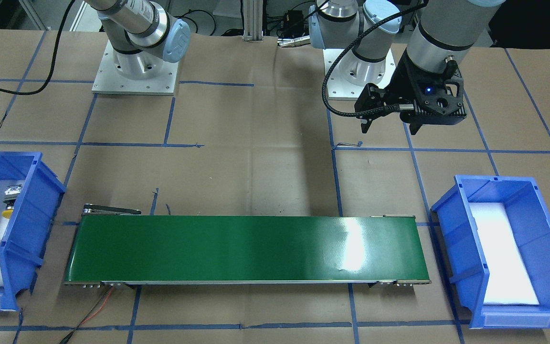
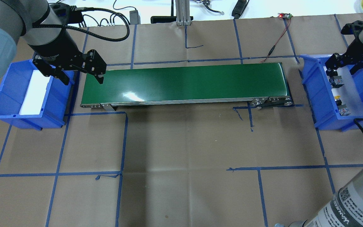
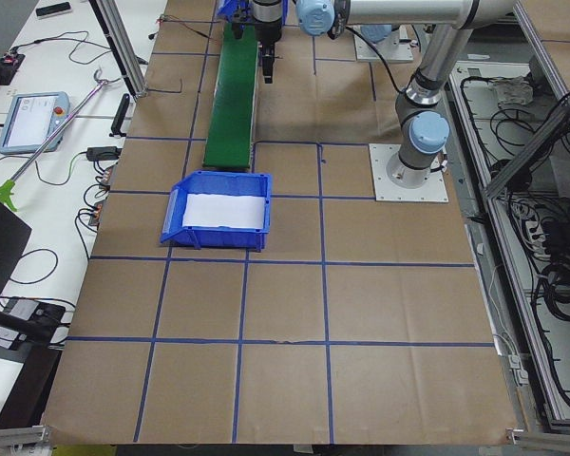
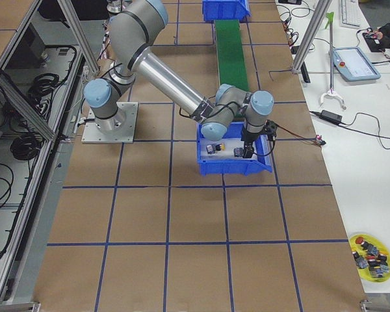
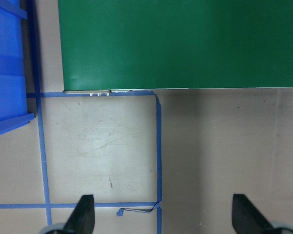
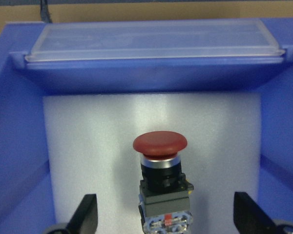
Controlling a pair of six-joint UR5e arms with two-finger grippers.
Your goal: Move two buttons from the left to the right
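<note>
Inside the blue bin point(image 6: 14, 161) on the robot's right, the right end effector point(image 6: 168, 217) is spread wide, its fingers on either side of the red button point(image 6: 160, 161) and clear of it. The button looks light, rigid and smooth-capped, so its boxy grey base seems the surer hold. The yellow button point(image 1: 7, 210) lies nearby on the same foam point(image 6: 88, 146). The left end effector point(image 5: 165, 214) hovers open over the worktop point(image 5: 234, 146) beside the green belt point(image 5: 185, 44).
</note>
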